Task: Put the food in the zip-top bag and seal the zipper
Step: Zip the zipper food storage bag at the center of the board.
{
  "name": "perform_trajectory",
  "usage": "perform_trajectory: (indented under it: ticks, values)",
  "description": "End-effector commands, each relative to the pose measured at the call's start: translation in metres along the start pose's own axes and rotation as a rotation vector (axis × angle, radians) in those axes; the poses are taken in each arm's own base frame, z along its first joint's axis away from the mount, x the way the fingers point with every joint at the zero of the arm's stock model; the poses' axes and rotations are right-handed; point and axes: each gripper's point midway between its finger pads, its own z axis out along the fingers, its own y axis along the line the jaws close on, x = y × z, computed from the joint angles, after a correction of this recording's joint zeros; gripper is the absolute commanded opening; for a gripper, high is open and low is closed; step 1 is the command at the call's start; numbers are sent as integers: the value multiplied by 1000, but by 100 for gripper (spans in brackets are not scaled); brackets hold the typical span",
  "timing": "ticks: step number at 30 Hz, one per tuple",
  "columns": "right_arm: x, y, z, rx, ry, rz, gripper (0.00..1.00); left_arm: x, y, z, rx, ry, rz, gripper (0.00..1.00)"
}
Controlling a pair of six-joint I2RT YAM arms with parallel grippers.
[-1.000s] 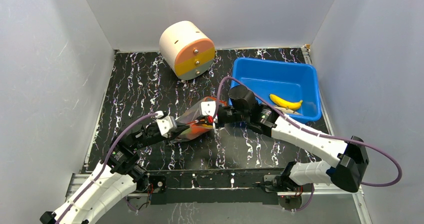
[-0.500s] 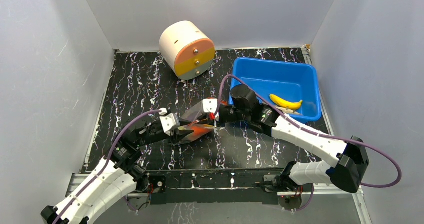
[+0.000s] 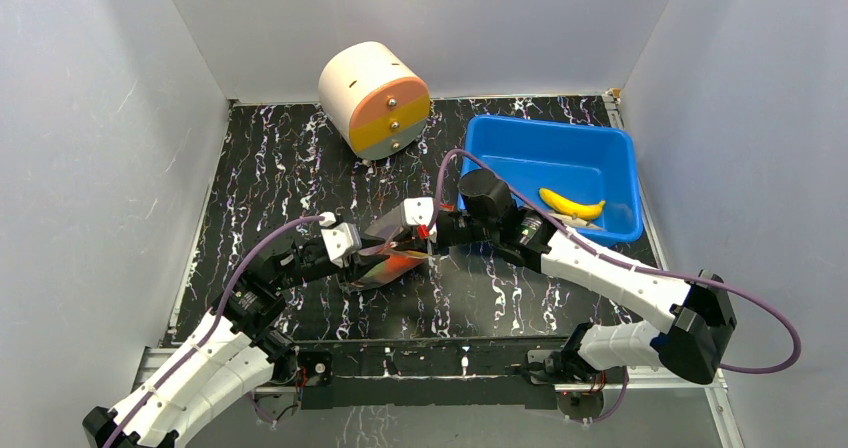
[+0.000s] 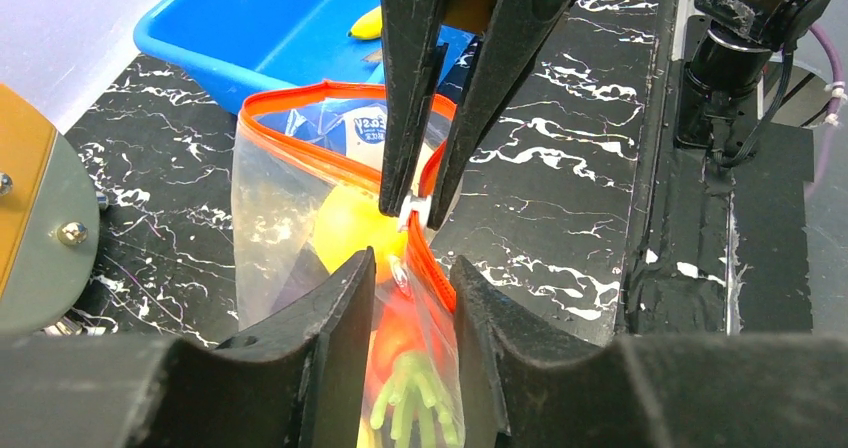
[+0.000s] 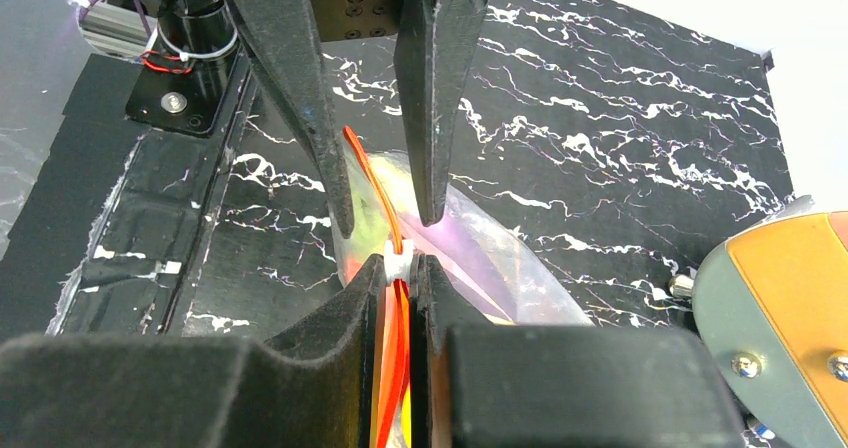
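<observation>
The zip-top bag (image 3: 385,256) hangs between both grippers above the table's middle. My left gripper (image 4: 410,293) is closing around one end of the bag (image 4: 290,218), whose plastic fills the gap between the fingers. An orange carrot (image 4: 400,353) with a green top and a yellow round piece (image 4: 345,228) lie inside. My right gripper (image 5: 399,268) is shut on the zipper's pale pull tab (image 5: 399,261), also seen in the left wrist view (image 4: 413,209). The zipper (image 4: 300,96) stands open in a loop beyond the tab. A yellow banana (image 3: 572,204) lies in the bin.
A blue bin (image 3: 610,153) stands at the back right with a pale piece (image 3: 585,224) beside the banana. A cream-and-orange cylinder (image 3: 375,100) lies at the back centre. Grey walls close in both sides.
My left gripper has shifted slightly. The bag between the grippers looks flatter and lower. The right gripper has barely moved.
</observation>
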Motion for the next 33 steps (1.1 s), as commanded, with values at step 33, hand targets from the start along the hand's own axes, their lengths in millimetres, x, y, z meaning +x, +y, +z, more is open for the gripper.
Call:
perform_trajectory:
  ticks: [33]
  values:
    - [24, -18, -19, 122, 105, 31, 0, -49, 21, -36, -185, -79, 107, 0]
